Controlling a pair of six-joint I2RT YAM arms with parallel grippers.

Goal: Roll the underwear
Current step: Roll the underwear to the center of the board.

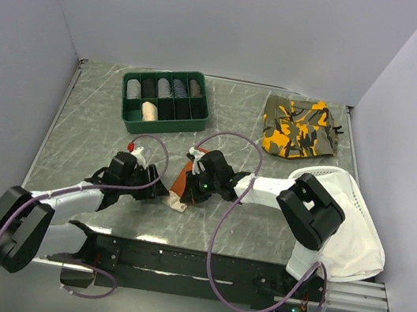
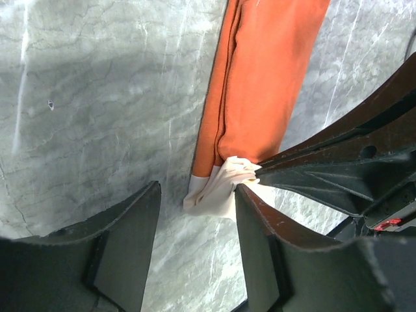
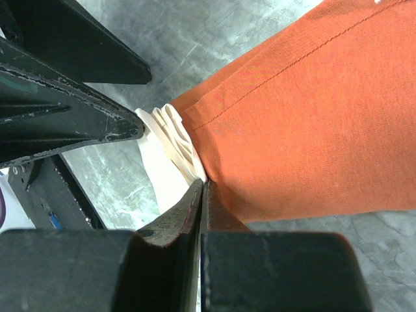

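Note:
The underwear [image 1: 179, 185] lies at mid-table as a narrow folded rust-orange strip [image 2: 260, 84], with its cream-white waistband [image 2: 218, 190] bunched at the near end. My right gripper [image 3: 203, 183] is shut, and its tips pinch the fabric where white meets orange [image 3: 305, 117]. In the left wrist view the right gripper's fingers [image 2: 325, 162] reach in from the right and hold that bunched end. My left gripper [image 2: 197, 195] is open at the waistband, with the white fabric between its fingertips. From above, the left gripper [image 1: 154, 184] sits just left of the underwear and the right gripper [image 1: 189, 190] sits over it.
A green compartment tray [image 1: 125, 114] with rolled items stands at the back left. An orange-and-olive camouflage garment [image 1: 301, 127] lies at the back right. A large white cloth [image 1: 356, 229] lies under the right arm. Grey walls close in the marble table [image 1: 84, 135].

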